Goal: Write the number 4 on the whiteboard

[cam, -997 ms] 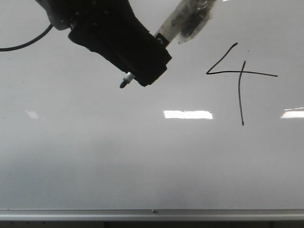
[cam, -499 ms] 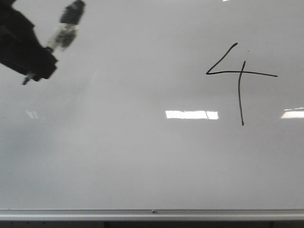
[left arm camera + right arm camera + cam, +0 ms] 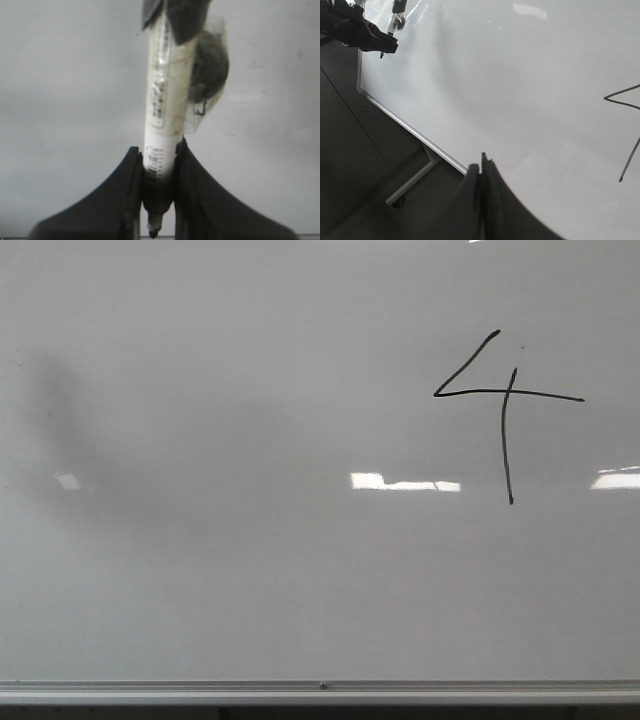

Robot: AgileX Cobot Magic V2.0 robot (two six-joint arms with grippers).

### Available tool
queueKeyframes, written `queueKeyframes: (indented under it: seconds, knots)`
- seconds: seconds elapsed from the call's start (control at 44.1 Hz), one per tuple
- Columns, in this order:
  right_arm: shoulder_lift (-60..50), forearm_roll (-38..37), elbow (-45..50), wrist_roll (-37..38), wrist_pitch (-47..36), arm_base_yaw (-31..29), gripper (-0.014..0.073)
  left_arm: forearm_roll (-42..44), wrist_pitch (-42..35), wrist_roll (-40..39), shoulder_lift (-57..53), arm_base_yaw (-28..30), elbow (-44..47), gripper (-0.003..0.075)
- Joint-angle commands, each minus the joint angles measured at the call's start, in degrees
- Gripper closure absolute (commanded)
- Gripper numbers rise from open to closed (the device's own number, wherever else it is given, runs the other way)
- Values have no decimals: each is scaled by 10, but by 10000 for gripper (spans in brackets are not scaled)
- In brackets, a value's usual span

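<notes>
We are reading a black 4 [image 3: 503,405] on the board's [image 3: 250,570] upper right, left gripper [image 3: 156,210] clamping a marker [image 3: 161,120], its label too blurred for reading, right gripper [image 3: 483,172] fingers pressing together.

Count: one whiteboard [image 3: 250,570]; one number 4 [image 3: 503,400], made of three strokes; one marker [image 3: 161,130]; two grippers, left gripper [image 3: 156,200] and right gripper [image 3: 482,195].

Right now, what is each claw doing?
Left gripper: closed, holding a marker.
Right gripper: closed, holding nothing.
</notes>
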Motion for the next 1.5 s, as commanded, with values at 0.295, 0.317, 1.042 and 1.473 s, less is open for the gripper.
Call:
queueKeyframes:
  seconds: [0.295, 0.317, 1.042, 1.473]
  knots:
    - [-3, 25, -15, 0, 8, -2, 657, -14, -152, -10, 56, 1, -15, 741]
    - [-3, 25, -15, 0, 8, -2, 657, -14, -152, -10, 59, 0, -15, 741]
    - [-3, 25, -15, 0, 7, -2, 657, -14, -168, -10, 60, -43, -21, 549]
    - [-3, 25, -15, 0, 16, -2, 656, -14, -153, -10, 53, -43, -21, 264]
